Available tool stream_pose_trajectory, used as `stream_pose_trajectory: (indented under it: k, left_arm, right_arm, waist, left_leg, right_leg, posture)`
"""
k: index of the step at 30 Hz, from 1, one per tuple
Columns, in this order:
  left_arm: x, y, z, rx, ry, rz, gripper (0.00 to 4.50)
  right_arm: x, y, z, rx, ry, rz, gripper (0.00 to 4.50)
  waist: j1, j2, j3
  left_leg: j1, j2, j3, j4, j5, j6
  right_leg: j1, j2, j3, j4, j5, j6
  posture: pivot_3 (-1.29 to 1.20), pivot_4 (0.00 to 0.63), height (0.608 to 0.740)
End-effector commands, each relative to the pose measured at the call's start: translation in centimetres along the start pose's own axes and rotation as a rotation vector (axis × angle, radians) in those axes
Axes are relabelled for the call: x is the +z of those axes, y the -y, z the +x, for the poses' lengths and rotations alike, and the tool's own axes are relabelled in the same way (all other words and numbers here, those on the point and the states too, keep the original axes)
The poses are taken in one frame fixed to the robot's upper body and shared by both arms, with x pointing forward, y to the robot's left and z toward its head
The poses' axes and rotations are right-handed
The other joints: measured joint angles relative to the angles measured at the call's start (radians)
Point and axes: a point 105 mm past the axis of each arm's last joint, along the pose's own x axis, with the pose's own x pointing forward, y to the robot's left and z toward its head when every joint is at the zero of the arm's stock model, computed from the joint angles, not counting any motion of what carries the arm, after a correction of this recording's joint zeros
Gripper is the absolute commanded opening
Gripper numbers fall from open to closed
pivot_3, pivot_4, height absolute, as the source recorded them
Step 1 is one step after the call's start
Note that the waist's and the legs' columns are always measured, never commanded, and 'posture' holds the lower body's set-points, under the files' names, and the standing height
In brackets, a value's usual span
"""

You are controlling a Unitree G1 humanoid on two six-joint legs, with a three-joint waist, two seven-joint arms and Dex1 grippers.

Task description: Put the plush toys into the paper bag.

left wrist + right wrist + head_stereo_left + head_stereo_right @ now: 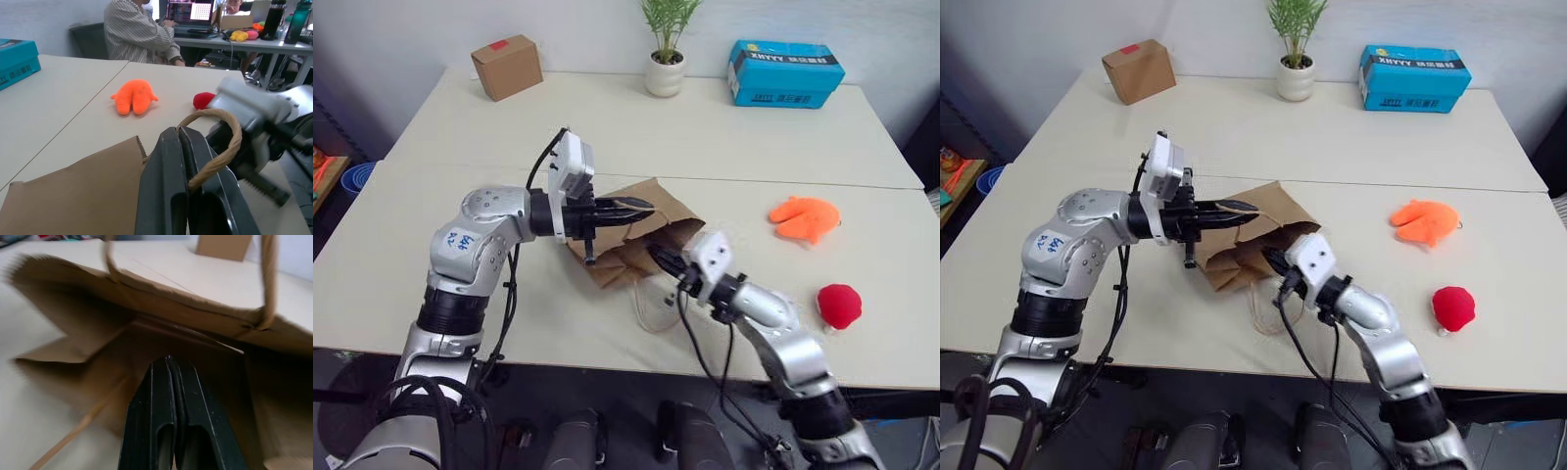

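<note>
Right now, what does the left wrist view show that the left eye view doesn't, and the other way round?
Left wrist view: a person seated at a laptop beyond the table, and a handle looping over the left gripper. Left eye view: the cardboard box and the plant. Both: the bag, orange toy, red toy, blue box and right gripper.

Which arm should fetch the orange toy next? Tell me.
Probably the right: its end effector is nearer the orange plush toy, while the left end effector grips the paper bag's handle.
</note>
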Motion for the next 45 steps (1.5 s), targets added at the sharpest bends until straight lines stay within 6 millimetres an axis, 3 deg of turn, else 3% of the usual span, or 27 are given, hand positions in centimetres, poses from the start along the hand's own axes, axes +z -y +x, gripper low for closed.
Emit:
stream_pose_trajectory:
  k: [1, 6, 9, 13, 18, 21, 26, 29, 33, 35, 40, 42, 45]
  left_arm:
    - [1.6, 1.0, 0.5, -0.007, 0.085, 0.007, 0.0]
    - [2.2, 1.7, 0.7, -0.03, 0.142, 0.004, 0.0]
    - [4.4, 1.0, -0.4, -0.035, 0.242, 0.01, 0.0]
    - [7.4, -0.1, -2.1, -0.049, 0.36, -0.003, 0.0]
    - [8.6, -0.6, -3.2, -0.077, 0.4, -0.039, 0.0]
    - [7.9, -0.4, -2.7, -0.084, 0.369, -0.039, 0.0]
    - [5.7, 0.3, -1.2, -0.099, 0.308, -0.043, 0.0]
    - [4.8, 0.3, -0.8, -0.077, 0.299, -0.052, 0.0]
    - [4.2, 0.3, -0.8, -0.061, 0.293, -0.046, 0.0]
    - [3.7, 0.5, -0.9, -0.069, 0.273, -0.028, 0.0]
    - [2.8, 0.8, -1.0, -0.083, 0.243, -0.017, 0.0]
    - [2.6, 0.8, -0.9, -0.081, 0.234, -0.012, 0.0]
    - [2.3, 0.8, -0.8, -0.082, 0.219, -0.005, 0.0]
  right_arm:
    - [-0.5, -0.4, 1.4, -0.004, -0.031, -0.033, 0.05]
    - [-1.9, -1.9, 3.0, 0.048, -0.087, -0.047, 0.05]
    - [-3.7, -2.3, 3.1, 0.077, -0.159, -0.039, 0.05]
    - [-4.3, -1.9, 2.8, 0.054, -0.188, -0.02, 0.05]
    - [-4.6, -2.0, 2.5, 0.064, -0.214, -0.006, 0.05]
    - [-3.8, -2.1, 2.6, 0.067, -0.185, 0.006, 0.05]
    - [0.1, -2.1, 2.0, 0.086, 0.02, 0.161, 0.05]
    - [2.3, -1.9, -0.9, 0.143, 0.122, 0.131, 0.6]
    - [4.1, -1.3, -5.9, 0.15, 0.216, 0.132, 2.01]
    - [4.4, 0.0, -9.5, 0.066, 0.234, 0.136, 2.66]
    - [1.3, 4.9, -19.0, -0.357, 0.078, 0.054, 4.34]
    - [-1.1, 6.2, -22.2, -0.473, -0.06, -0.022, 4.43]
    - [-1.7, 8.6, -23.3, -0.57, -0.133, -0.111, 4.43]
  waist:
    - [-0.003, 0.0, 0.0]
    - [-0.011, 0.0, 0.0]
    - [-0.013, 0.0, 0.0]
    - [-0.013, 0.0, 0.0]
    - [-0.013, 0.0, 0.0]
    - [-0.012, 0.0, 0.0]
    - [-0.012, 0.0, 0.0]
    - [-0.008, 0.0, 0.0]
    - [-0.003, -0.001, 0.0]
    - [0.001, -0.001, 0.0]
    - [0.017, -0.001, 0.0]
    - [0.016, -0.001, 0.0]
    - [0.007, -0.001, 0.0]
  left_leg:
    - [0.0, 0.0, 0.0, 0.0, 0.0, 0.0]
    - [0.0, 0.0, 0.0, 0.0, 0.0, -0.001]
    - [0.001, 0.001, 0.0, -0.001, 0.001, -0.001]
    - [0.001, 0.001, 0.0, 0.0, 0.001, -0.001]
    - [0.001, 0.001, 0.0, -0.001, 0.001, -0.002]
    - [0.001, 0.0, 0.001, -0.001, 0.001, -0.002]
    - [0.001, 0.0, 0.0, -0.002, 0.001, -0.002]
    - [0.0, 0.0, 0.0, -0.002, 0.001, -0.002]
    - [0.0, 0.0, 0.0, -0.002, 0.0, -0.001]
    - [0.0, 0.0, 0.0, -0.003, 0.0, -0.001]
    - [0.001, 0.0, 0.002, -0.004, 0.0, 0.0]
    - [0.001, 0.0, 0.002, -0.003, -0.001, 0.0]
    - [0.003, 0.0, 0.005, -0.003, -0.001, 0.001]
  right_leg:
    - [0.0, 0.0, 0.0, 0.0, 0.0, 0.0]
    - [0.0, 0.0, 0.001, 0.0, 0.0, 0.0]
    - [0.0, 0.0, 0.001, 0.0, 0.0, 0.0]
    - [0.0, 0.0, 0.001, 0.0, 0.0, 0.0]
    - [0.0, 0.0, 0.001, 0.0, 0.0, 0.0]
    - [0.0, 0.001, 0.001, 0.0, 0.0, 0.0]
    - [0.0, 0.001, 0.002, 0.0, 0.0, 0.0]
    - [-0.001, 0.002, 0.002, -0.001, 0.0, 0.0]
    - [0.0, 0.001, 0.002, -0.003, 0.0, 0.001]
    - [0.0, 0.001, 0.002, -0.003, 0.001, 0.001]
    - [0.0, 0.002, 0.003, -0.004, 0.001, 0.001]
    - [0.0, 0.002, 0.003, -0.004, 0.001, 0.002]
    - [0.0, 0.0, 0.006, -0.005, 0.001, 0.002]
  posture:
    - [0.0, 0.15, 0.74]
    - [0.0, 0.15, 0.74]
    - [0.0, 0.15, 0.74]
    - [0.0, 0.15, 0.74]
    - [0.0, 0.15, 0.74]
    - [0.0, 0.15, 0.74]
    - [0.0, 0.15, 0.74]
    - [0.0, 0.15, 0.74]
    - [0.0, 0.15, 0.74]
    - [0.0, 0.15, 0.74]
    - [0.0, 0.15, 0.74]
    - [0.0, 0.15, 0.74]
    - [0.0, 0.15, 0.74]
